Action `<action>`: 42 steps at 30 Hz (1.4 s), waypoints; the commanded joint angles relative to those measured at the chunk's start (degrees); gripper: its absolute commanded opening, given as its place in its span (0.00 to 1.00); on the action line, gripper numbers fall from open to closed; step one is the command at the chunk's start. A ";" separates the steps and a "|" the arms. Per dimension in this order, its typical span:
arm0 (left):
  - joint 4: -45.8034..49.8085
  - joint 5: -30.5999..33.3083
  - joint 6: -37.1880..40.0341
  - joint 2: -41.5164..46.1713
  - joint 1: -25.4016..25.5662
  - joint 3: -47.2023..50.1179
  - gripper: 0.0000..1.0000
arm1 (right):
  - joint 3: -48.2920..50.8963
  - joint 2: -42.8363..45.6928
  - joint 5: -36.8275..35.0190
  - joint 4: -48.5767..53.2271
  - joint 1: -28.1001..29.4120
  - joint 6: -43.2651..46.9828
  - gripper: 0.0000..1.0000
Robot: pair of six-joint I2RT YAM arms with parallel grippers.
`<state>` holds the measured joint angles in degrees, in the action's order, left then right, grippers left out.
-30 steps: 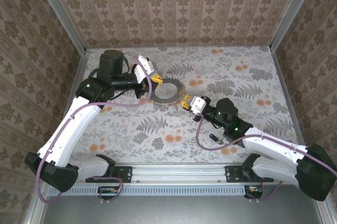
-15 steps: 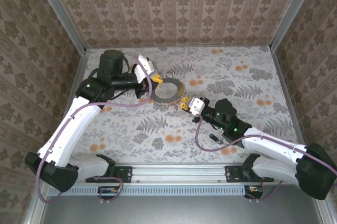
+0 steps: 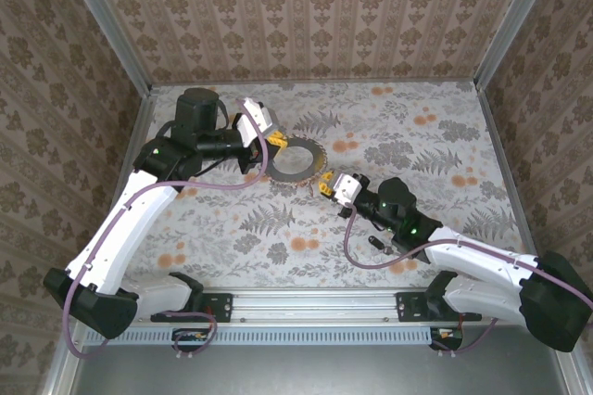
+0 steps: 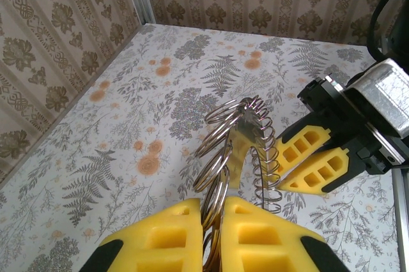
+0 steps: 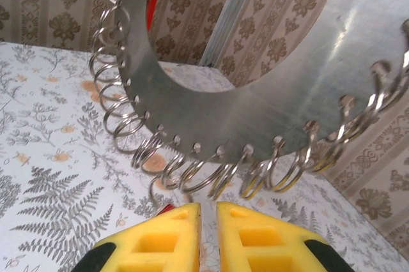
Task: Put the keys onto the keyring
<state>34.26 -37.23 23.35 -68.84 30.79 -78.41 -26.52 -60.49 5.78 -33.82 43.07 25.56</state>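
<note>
The keyring (image 3: 283, 169) is a flat grey disc with a hole in it and wire loops all round its rim. My left gripper (image 3: 274, 141) holds it up off the table by its far-left rim. In the left wrist view the yellow fingers (image 4: 160, 234) are shut on the loops of the keyring (image 4: 239, 125). My right gripper (image 3: 324, 184) sits at the keyring's near-right rim. In the right wrist view the right gripper (image 5: 208, 207) is just below the keyring (image 5: 268, 80), its jaws nearly together. A red key (image 5: 163, 209) pokes out by its left finger.
A small black key (image 3: 377, 245) lies on the floral table near the right forearm. Red and green bits (image 5: 158, 4) show behind the disc's far edge. Patterned walls (image 3: 306, 15) close in the table on three sides.
The right gripper has drawn back slightly toward the near side, below the keyring's rim. The left arm and the keyring have stayed put.
</note>
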 commanded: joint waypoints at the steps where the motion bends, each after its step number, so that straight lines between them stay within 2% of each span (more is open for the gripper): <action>1: -1.74 -0.56 -0.85 1.25 0.40 -2.01 0.00 | -0.62 -1.05 -1.55 -4.36 0.39 -0.08 0.17; 15: -1.92 -0.01 -1.06 1.25 0.58 -2.10 0.00 | -1.07 -2.24 -1.03 -5.67 0.96 -1.00 0.14; 18: -2.01 -0.03 -1.26 1.25 0.59 -2.08 0.00 | -1.25 -2.77 -1.25 -5.90 1.46 -1.20 0.09; 22: -2.00 -0.03 -1.41 1.28 0.68 -2.09 0.00 | -1.25 -3.47 -2.28 -6.58 1.88 -1.30 0.13; 27: -2.00 0.00 -1.46 1.47 0.77 -2.10 0.00 | -1.07 -3.76 -3.26 -6.69 2.56 -1.29 0.12; 42: -2.27 2.16 -1.82 1.78 0.77 -2.05 0.00 | 0.33 -5.14 -12.94 -11.00 6.18 -1.21 0.15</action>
<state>34.22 -34.83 22.68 -68.82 31.16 -78.41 -26.52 -65.04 -3.51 -41.17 48.93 24.93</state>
